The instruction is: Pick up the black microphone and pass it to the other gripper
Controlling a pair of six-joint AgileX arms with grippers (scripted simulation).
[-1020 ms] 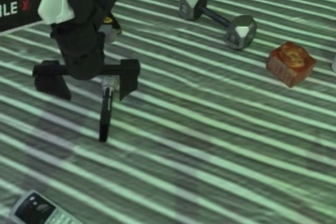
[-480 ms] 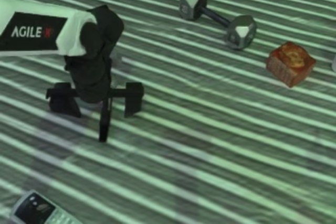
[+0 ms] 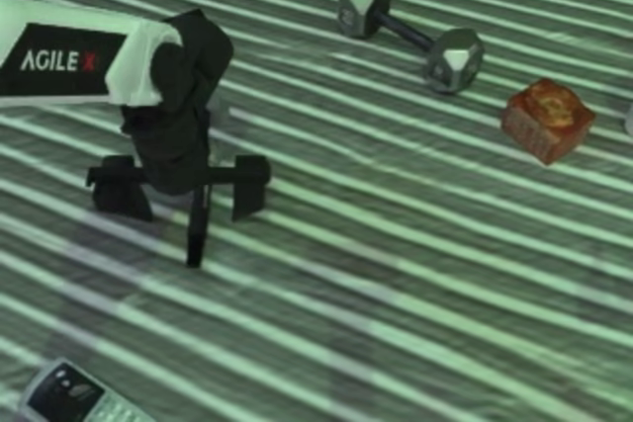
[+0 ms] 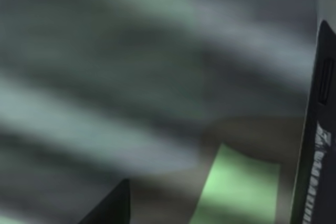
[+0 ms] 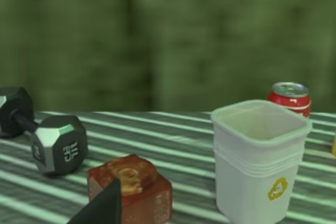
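The black microphone (image 3: 197, 229) lies on the striped table at the left, its thin handle pointing toward the front edge. Its head is hidden under my left wrist. My left gripper (image 3: 188, 212) hangs low over it, open, one finger (image 3: 121, 195) on each side of the handle and apart from it. A black shaft with pale lettering, seemingly the handle (image 4: 320, 129), runs along one edge of the left wrist view, beside a finger (image 4: 110, 208). My right gripper (image 5: 173, 211) is out of the top view and parked near the brown block, open, with only one finger (image 5: 105, 208) showing.
A grey hex dumbbell (image 3: 410, 35) lies at the back middle. A brown block (image 3: 547, 119) sits at the right. A phone (image 3: 69, 397) is at the front left corner. In the right wrist view a white cup (image 5: 260, 156) and a red can (image 5: 289, 97) stand beyond the block.
My left arm has come down over the microphone, and its wrist now covers the head. In the last half second it has barely moved. The microphone has stayed put.
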